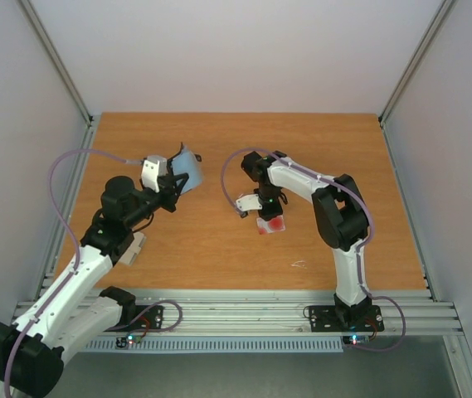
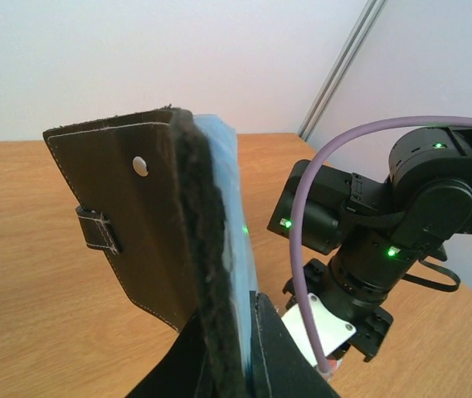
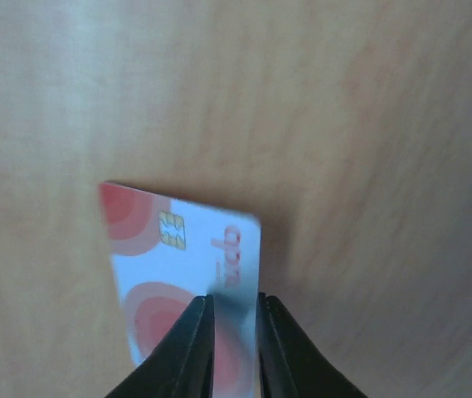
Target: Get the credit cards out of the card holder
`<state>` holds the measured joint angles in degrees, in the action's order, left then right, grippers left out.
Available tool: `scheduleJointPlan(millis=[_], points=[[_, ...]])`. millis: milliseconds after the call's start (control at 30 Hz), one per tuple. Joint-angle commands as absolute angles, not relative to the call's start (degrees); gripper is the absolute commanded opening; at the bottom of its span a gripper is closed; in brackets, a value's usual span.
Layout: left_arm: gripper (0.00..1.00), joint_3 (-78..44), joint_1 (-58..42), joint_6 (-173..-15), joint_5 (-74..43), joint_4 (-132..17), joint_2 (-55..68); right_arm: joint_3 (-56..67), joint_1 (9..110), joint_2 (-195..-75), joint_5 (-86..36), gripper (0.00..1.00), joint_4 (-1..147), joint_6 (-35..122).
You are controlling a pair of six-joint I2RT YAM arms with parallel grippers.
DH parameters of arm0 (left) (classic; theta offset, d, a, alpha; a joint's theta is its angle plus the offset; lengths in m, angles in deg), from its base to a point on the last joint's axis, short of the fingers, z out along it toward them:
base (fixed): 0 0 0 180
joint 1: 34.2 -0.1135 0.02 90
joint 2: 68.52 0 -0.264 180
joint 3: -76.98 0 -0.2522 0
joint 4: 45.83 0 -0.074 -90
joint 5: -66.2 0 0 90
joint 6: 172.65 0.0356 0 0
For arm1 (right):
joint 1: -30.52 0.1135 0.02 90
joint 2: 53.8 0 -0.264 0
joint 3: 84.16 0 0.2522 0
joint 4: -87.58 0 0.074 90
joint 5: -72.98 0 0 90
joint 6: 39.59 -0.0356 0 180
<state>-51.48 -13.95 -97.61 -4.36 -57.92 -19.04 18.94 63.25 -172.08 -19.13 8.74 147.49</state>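
My left gripper (image 1: 172, 186) is shut on the bottom edge of the card holder (image 1: 188, 169) and holds it upright above the table's left middle. In the left wrist view the card holder (image 2: 136, 224) shows its dark outer cover with a strap and a snap, and a pale blue lining on the right, pinched at my left gripper (image 2: 248, 311). My right gripper (image 1: 264, 211) points down at mid table over a whitish credit card (image 1: 270, 225) with red spots. In the right wrist view the credit card (image 3: 169, 249) shows its face and chip, with the jaws of my right gripper (image 3: 236, 300) slightly parted over its near edge.
The wooden table (image 1: 219, 257) is walled by pale panels on the left, right and back. An aluminium rail (image 1: 244, 307) runs along the near edge at the arm bases. The right arm (image 2: 401, 215) stands close to the right of the card holder.
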Motion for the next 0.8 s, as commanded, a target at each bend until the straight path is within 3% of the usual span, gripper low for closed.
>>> scheduleJointPlan(millis=[0,233,333,433,600,767], points=[[0.0,-51.6,-14.41,-96.92,-4.56,-52.82,-18.95,19.63,63.41,-174.14,-12.25,0.2,16.85,148.52],[0.0,-50.8,-14.51,-95.5,-1.7,-52.47,-18.57,18.79,63.38,-167.55,-9.17,0.29,31.05,142.37],[0.0,-49.61,-14.51,-92.9,4.35,-50.94,-18.59,14.31,62.51,-158.25,-9.64,0.3,44.36,133.79],[0.0,-47.54,-14.51,-90.73,12.19,-48.38,-18.45,8.93,60.76,-146.79,-10.58,0.39,57.93,117.82],[0.0,-44.36,-14.44,-89.64,29.63,-44.24,-18.01,7.19,57.98,-131.69,-32.35,0.63,53.03,100.44],[0.0,-41.33,-14.42,-85.26,34.67,-40.78,-18.08,9.46,57.47,-123.79,-57.16,0.68,44.92,94.54]])
